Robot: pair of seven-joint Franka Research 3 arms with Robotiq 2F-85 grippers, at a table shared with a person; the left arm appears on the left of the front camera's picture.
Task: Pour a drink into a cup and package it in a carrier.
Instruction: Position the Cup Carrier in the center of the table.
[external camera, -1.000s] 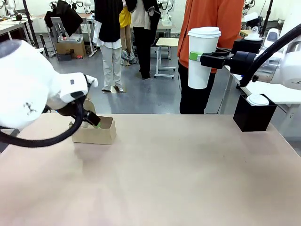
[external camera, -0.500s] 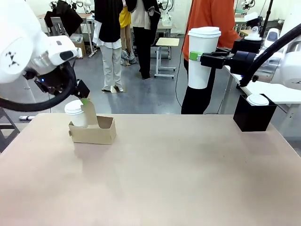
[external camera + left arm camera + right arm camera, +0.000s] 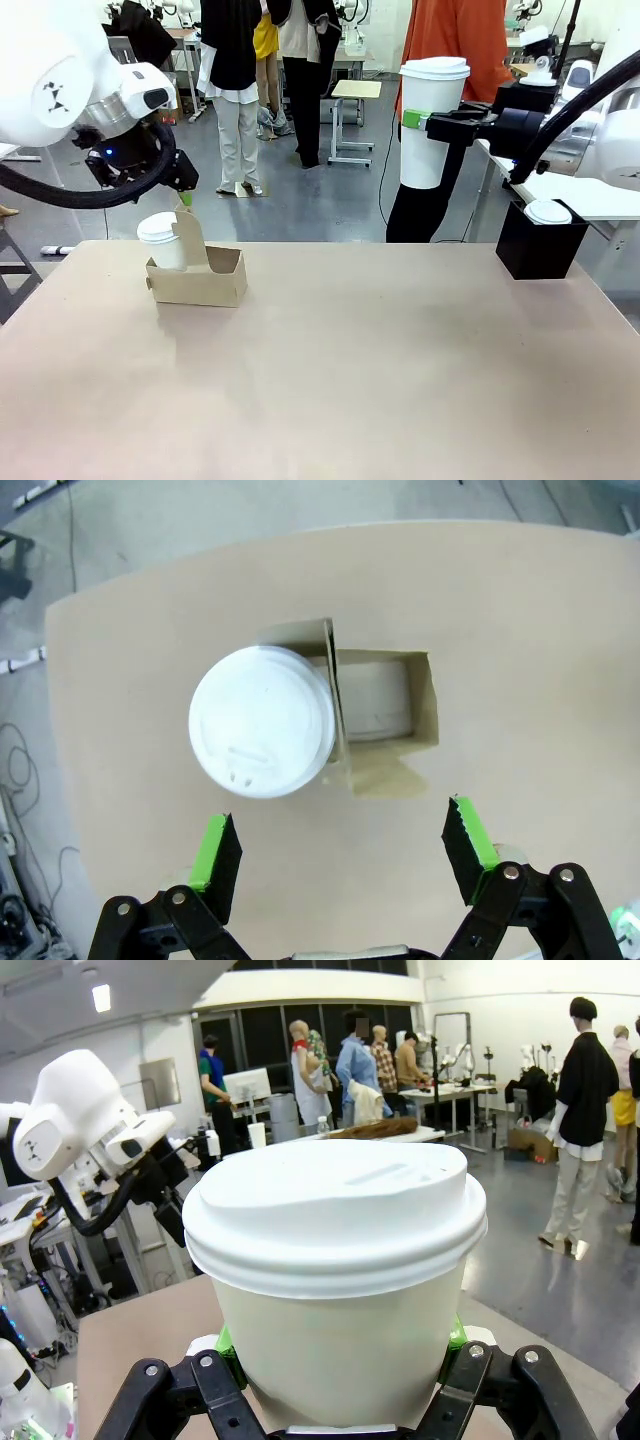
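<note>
Cup (image 3: 425, 165) position: I read it held high above the far right edge of the tabletop (image 3: 350, 380), upright, lid on, well clear of the surface. The right gripper (image 3: 425, 121) has its jaws clenched on the cup's middle, well below the lid. In the right wrist view I see the green pads (image 3: 452, 1335) pressed against the paper wall on both sides.

The carrier (image 3: 205, 285) stands at the far left of the tabletop, handle panel upright. A shorter white lidded cup (image 3: 160, 240) sits in its left slot; the slot on the other side of the panel stands open.

The left gripper (image 3: 180, 188) hangs above the carrier, apart from it. Its jaws are released and spread wide, grasping nothing. In the left wrist view I look straight down on the shorter cup's lid and the carrier below.

A black box (image 3: 535, 250) sits at the far right of the tabletop with a white lid (image 3: 548, 211) on top. A person in an orange top (image 3: 450, 40) stands beyond the far edge, behind the held cup.
</note>
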